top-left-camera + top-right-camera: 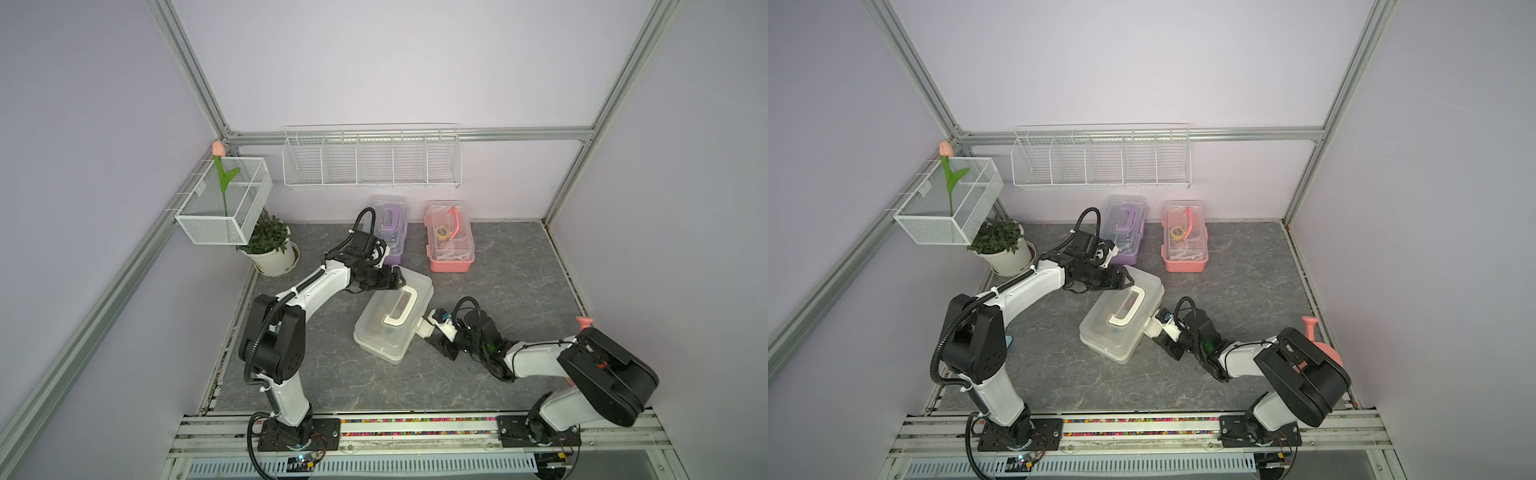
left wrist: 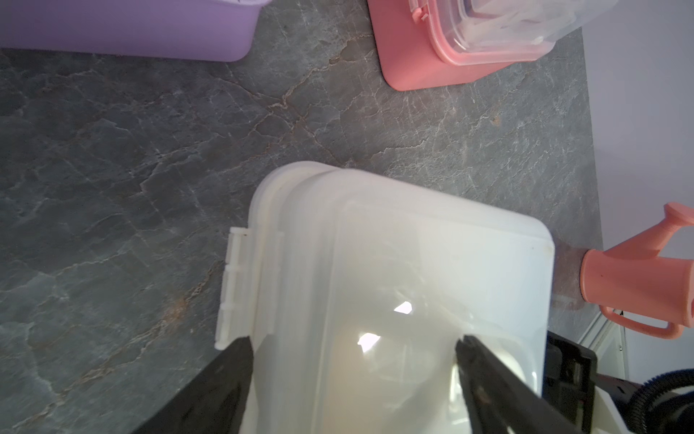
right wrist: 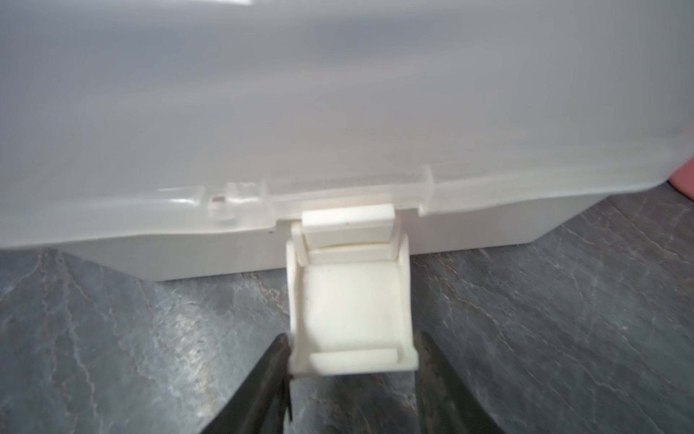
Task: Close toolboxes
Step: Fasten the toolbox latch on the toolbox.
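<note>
The white toolbox lies at an angle mid-table with its clear lid down and its cream handle flat. Its front latch hangs open and outward; my right gripper is shut on it, one finger against each side. Above the far corner of the lid hovers my left gripper, open wide with its fingers spread over the lid by the hinge side. The purple toolbox and the pink toolbox stand at the back wall under clear lids.
A long white wire basket hangs on the back wall and a square one with a tulip on the left. A potted plant stands at the back left. A pink watering can sits by the right wall.
</note>
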`<state>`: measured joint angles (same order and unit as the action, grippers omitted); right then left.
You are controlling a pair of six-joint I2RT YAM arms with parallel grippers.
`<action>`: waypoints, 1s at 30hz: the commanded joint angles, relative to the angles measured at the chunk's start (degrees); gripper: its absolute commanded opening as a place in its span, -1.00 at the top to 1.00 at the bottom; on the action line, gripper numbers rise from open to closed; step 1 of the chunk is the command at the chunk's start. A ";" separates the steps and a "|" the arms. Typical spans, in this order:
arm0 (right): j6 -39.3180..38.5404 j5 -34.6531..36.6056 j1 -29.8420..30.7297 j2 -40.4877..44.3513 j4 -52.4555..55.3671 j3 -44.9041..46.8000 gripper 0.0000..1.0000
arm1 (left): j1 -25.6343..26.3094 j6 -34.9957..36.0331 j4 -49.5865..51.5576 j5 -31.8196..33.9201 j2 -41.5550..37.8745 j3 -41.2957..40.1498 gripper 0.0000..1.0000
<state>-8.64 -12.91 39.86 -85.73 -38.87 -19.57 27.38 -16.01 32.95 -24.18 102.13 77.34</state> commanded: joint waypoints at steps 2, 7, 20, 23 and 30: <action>4.01 -2.72 0.27 0.74 -6.48 0.14 -0.02 | 0.58 0.26 1.69 -0.68 1.69 -1.60 -0.72; 12.06 -4.16 -0.01 -0.14 -10.02 0.37 -0.02 | 0.59 -0.31 0.70 -1.01 1.46 -2.15 -0.72; 20.92 -8.11 -1.36 4.34 2.28 -5.20 -0.02 | 0.93 -1.61 -1.80 -2.43 1.77 -4.85 -0.71; 23.12 -9.23 -1.45 3.55 5.18 -6.97 -0.01 | 1.06 -1.92 -2.01 -2.71 1.09 -6.36 -0.71; 28.79 -9.76 -1.52 0.74 7.71 -8.64 -0.01 | 1.03 -2.01 -2.38 -2.44 -0.37 -8.17 -0.71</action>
<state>16.38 -19.94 38.06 -83.77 -34.09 -27.97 27.16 -16.71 24.40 -25.43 100.53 72.01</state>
